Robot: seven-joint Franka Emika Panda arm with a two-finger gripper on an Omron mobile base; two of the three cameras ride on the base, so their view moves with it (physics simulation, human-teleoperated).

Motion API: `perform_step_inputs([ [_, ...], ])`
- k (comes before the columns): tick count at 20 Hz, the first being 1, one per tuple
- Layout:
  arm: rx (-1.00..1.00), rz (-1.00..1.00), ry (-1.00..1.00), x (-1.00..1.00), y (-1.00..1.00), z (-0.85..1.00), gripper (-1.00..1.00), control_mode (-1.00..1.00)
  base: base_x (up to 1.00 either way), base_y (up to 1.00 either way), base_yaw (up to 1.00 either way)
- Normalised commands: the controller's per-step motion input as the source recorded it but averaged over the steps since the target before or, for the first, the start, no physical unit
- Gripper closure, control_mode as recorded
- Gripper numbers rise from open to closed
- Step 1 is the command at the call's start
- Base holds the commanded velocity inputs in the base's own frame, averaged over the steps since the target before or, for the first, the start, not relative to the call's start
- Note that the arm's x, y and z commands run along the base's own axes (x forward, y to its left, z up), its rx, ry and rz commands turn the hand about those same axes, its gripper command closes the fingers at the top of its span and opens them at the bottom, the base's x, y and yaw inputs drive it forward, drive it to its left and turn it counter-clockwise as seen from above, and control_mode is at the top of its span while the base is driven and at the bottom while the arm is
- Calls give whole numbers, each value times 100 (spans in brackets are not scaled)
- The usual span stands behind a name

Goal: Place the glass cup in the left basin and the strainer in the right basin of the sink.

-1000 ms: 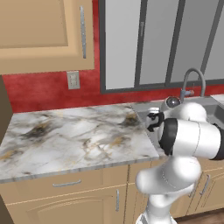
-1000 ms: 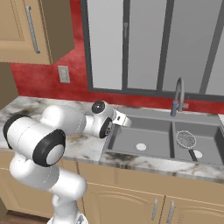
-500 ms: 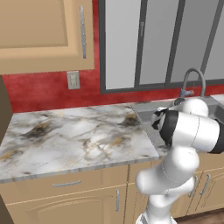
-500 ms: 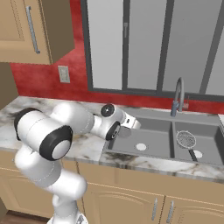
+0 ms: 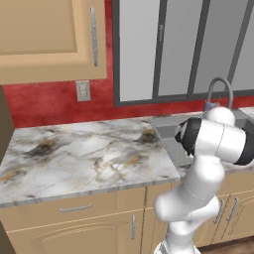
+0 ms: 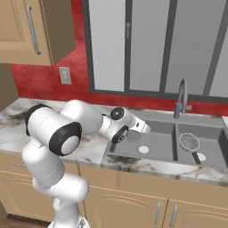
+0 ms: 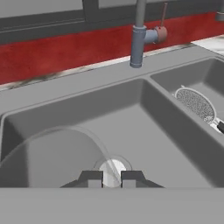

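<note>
home kitchen: marble counter (image 5: 84, 154), wood cabinets (image 5: 49, 39), double sink (image 6: 178, 142) w/ faucet (image 6: 180, 95).

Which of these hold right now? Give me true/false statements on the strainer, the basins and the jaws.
1. The strainer lies in the right basin. True.
2. The gripper is over the right basin. False: it is over the left basin.
3. The jaws stand wide open. False: they are nearly closed, apparently pinching the glass cup by its wall.
4. The faucet stands at the back of the sink. True.
</note>
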Motion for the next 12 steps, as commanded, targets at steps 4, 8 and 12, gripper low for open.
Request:
perform_step_inputs([
  [4, 0, 0, 0, 7, -40, -15, 100, -100, 0, 0, 0],
  [8, 0, 0, -1, 1, -29, -28, 100, -100, 0, 0, 0],
  [12, 0, 0, -2, 0, -21, -34, 100, -100, 0, 0, 0],
])
